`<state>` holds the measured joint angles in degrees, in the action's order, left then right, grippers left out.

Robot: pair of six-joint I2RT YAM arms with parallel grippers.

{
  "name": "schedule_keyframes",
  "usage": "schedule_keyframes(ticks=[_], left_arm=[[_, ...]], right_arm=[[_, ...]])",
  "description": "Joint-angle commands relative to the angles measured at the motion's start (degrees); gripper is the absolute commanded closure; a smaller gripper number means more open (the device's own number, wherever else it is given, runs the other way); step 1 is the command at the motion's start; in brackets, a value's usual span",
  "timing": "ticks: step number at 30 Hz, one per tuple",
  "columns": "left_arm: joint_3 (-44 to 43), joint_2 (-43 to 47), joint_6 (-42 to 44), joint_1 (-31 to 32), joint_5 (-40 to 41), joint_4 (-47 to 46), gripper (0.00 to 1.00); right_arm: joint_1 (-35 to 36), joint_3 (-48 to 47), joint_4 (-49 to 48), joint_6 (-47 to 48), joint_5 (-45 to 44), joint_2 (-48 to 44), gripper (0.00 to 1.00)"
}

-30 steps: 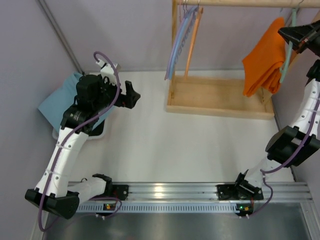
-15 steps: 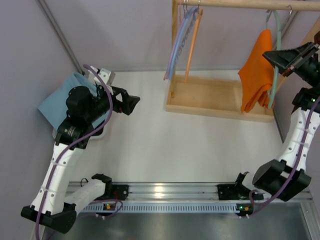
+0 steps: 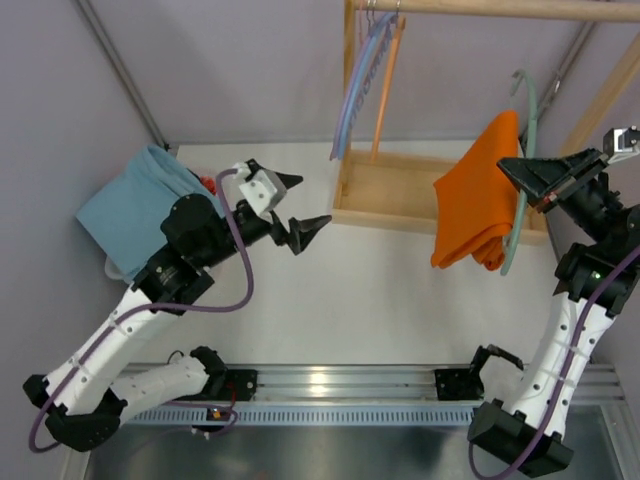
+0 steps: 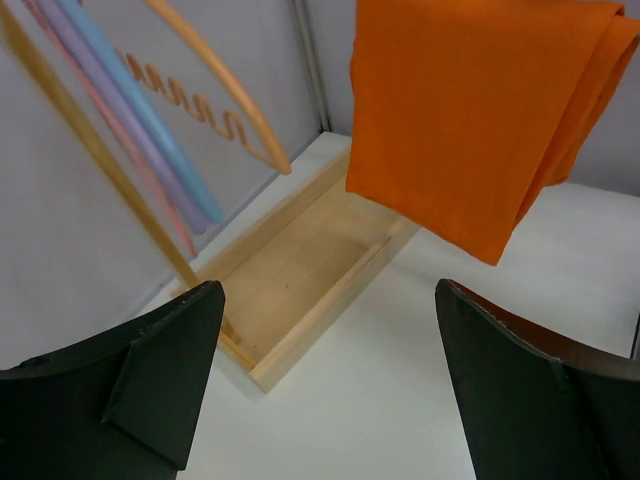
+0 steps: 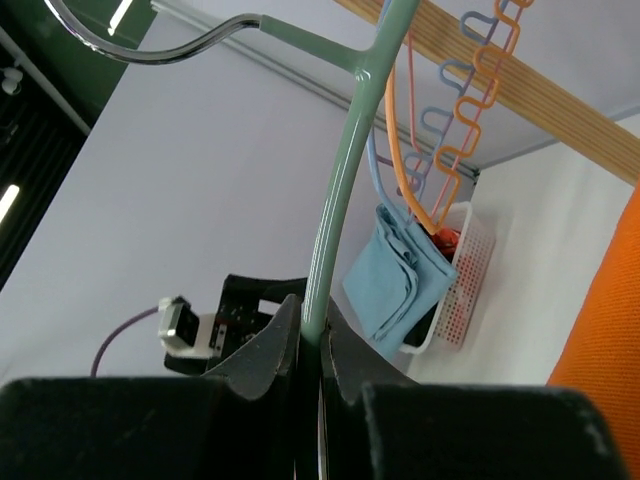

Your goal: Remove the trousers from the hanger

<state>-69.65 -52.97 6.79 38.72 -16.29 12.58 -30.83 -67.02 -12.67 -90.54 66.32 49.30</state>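
Top view: the right gripper (image 3: 518, 173) pinches the hanger (image 3: 527, 110). The trousers (image 3: 475, 200) hang over it, near the wide-open left gripper (image 3: 306, 203).
Left wrist view: trousers (image 4: 470, 110) ahead, not touched.
Right wrist view: gripper squeezed tight on the thin hanger (image 5: 345, 190).
Risk: a hard pull may yank the hanger loose.

Trousers (image 3: 478, 200) draped over hanger (image 3: 529, 115) at 2 o'clock of the table, hanger pinched in right gripper (image 3: 515, 172), below the rail (image 3: 500, 8), spare hangers (image 3: 362, 80) on the rail above the tray (image 3: 400, 190) at 12 o'clock, folded cloth (image 3: 125, 205) at 10 o'clock, seemingly in a basket (image 5: 462, 270), left gripper (image 3: 312, 200) between cloth and tray
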Motion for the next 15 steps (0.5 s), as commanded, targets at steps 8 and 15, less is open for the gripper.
schedule_keyframes(ticks=[8,15], left_arm=[[7.15,-12.32,20.9,38.32,34.75,-32.24,0.1],[4.43,-24.98,11.5,42.49,35.9,-42.97,0.18]], right_arm=[[0.51,-4.6,17.91,9.42,-14.12,-7.99,1.0],[0.51,-5.57,24.17,10.56,-14.47,-9.31,1.0]])
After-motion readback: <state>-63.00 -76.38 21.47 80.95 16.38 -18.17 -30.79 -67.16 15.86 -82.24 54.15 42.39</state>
